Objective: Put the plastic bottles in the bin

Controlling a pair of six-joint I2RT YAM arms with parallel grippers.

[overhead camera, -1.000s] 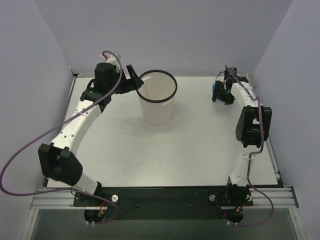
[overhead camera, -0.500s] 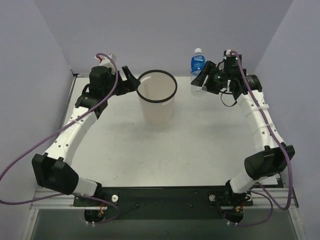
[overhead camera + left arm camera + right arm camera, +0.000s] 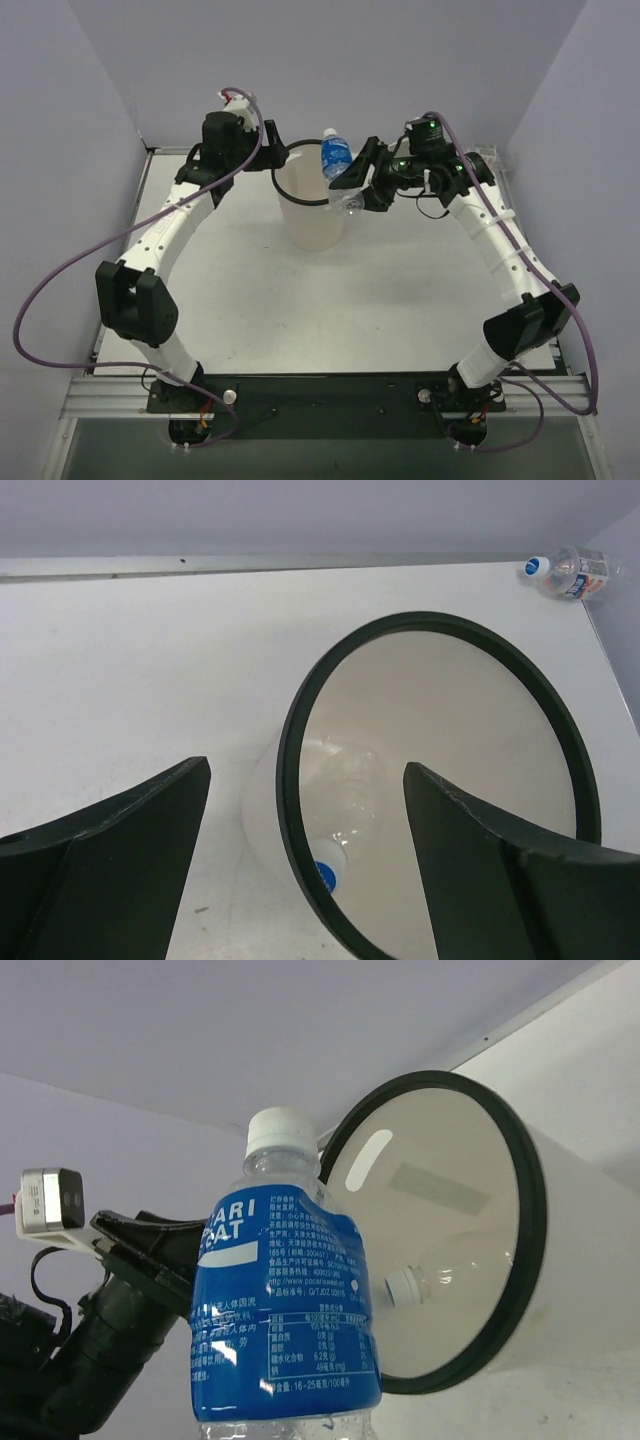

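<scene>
top external view: right gripper (image 3: pixel 352 188) clamps the blue-labelled bottle (image 3: pixel 335 157) upright at the rim of the bin (image 3: pixel 315 232); left gripper (image 3: pixel 306 765) gapes wide, empty, beside it; a clear bottle (image 3: pixel 345 800) lies inside.

Bright even light w/ soft shadows, glints on blue-labelled bottle (image 3: pixel 285 1310).

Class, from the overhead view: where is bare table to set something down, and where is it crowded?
Free: the table patch in front of the bin, between left arm and right arm. Crowded: the bin's rim, with the left gripper and the right gripper holding the blue-labelled bottle.
</scene>
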